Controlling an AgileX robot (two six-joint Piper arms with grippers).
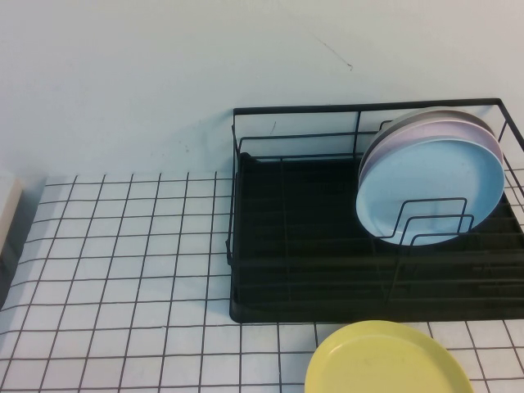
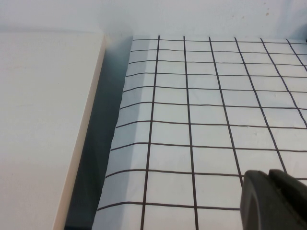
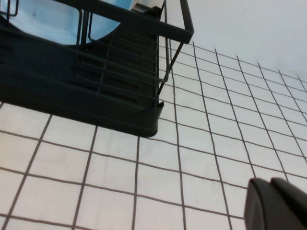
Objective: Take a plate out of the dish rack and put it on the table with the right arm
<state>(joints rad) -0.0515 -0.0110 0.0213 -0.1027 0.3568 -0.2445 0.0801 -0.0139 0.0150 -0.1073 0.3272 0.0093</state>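
Note:
The light sky-blue plate (image 1: 430, 188) stands on edge in the black wire dish rack (image 1: 303, 237) at the right of the gridded table (image 1: 123, 270), leaning in front of a pale pink plate (image 1: 483, 137). The right wrist view shows the rack's corner (image 3: 144, 120) and part of the blue plate (image 3: 43, 19). My right gripper (image 3: 271, 184) is shut and empty over bare table beside the rack. My left gripper (image 2: 268, 175) is shut and empty over the table's far left part. Neither gripper shows in the high view.
A yellow plate (image 1: 385, 360) lies flat on the table in front of the rack. A grey plate (image 1: 426, 116) stands behind the pink one. A white board (image 2: 43, 124) lies off the table's left edge.

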